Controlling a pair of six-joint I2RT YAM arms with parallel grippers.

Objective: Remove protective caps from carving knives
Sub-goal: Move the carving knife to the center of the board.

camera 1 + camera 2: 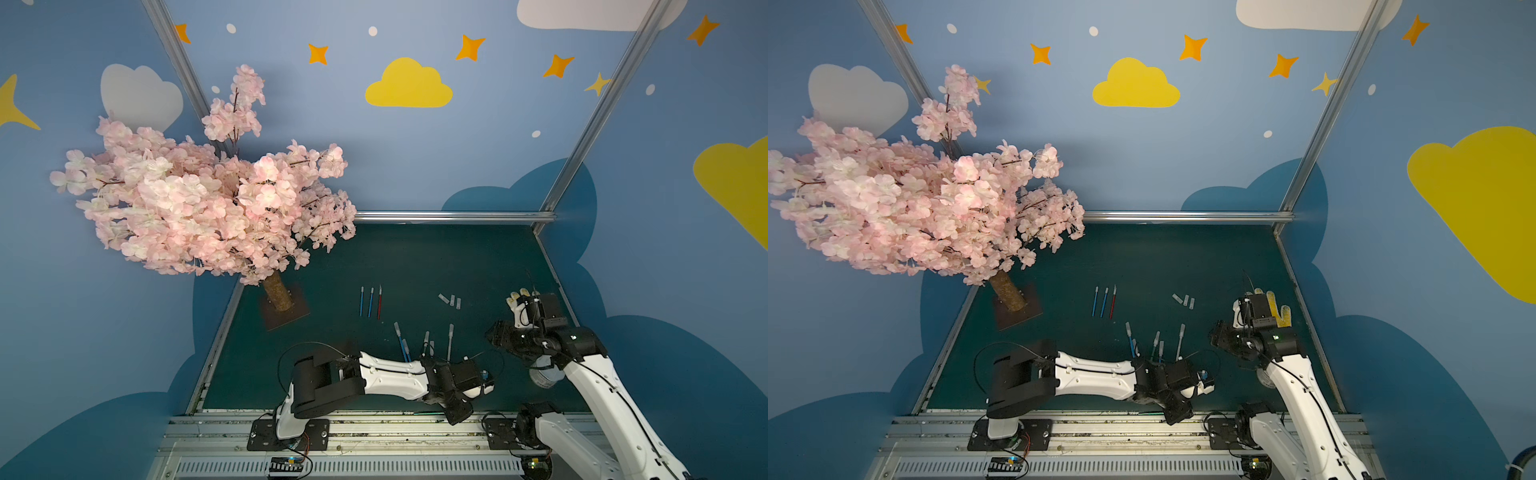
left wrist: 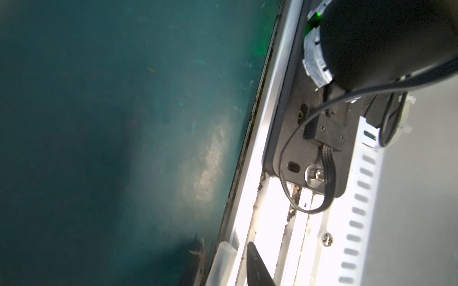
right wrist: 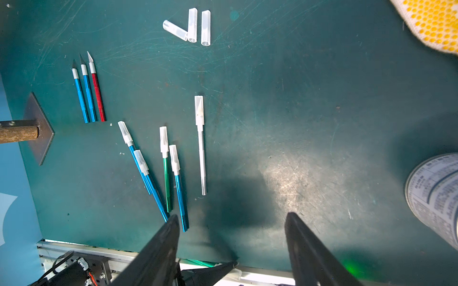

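My left gripper (image 2: pixel 239 260) hangs over the table's front edge, shut on a green carving knife (image 3: pixel 201 263). That knife's translucent protective cap (image 2: pixel 223 260) sticks out between the two black fingers (image 2: pixel 257 270) that show. My right gripper (image 3: pixel 231 222) hovers open and empty above the mat at the right (image 1: pixel 498 336). Several capped knives (image 3: pixel 173 168), blue, green and whitish, lie in the middle. Two blue knives and a red one (image 3: pixel 89 94) lie bare-bladed at the back left. Three loose caps (image 3: pixel 193 24) lie at the back.
A pink blossom tree (image 1: pixel 199 199) on a brown base plate (image 1: pixel 286 311) fills the left back. A yellow-dotted glove (image 3: pixel 433 24) and a tin can (image 3: pixel 436 198) sit at the right, by my right arm. A metal rail (image 1: pixel 374 424) runs along the front.
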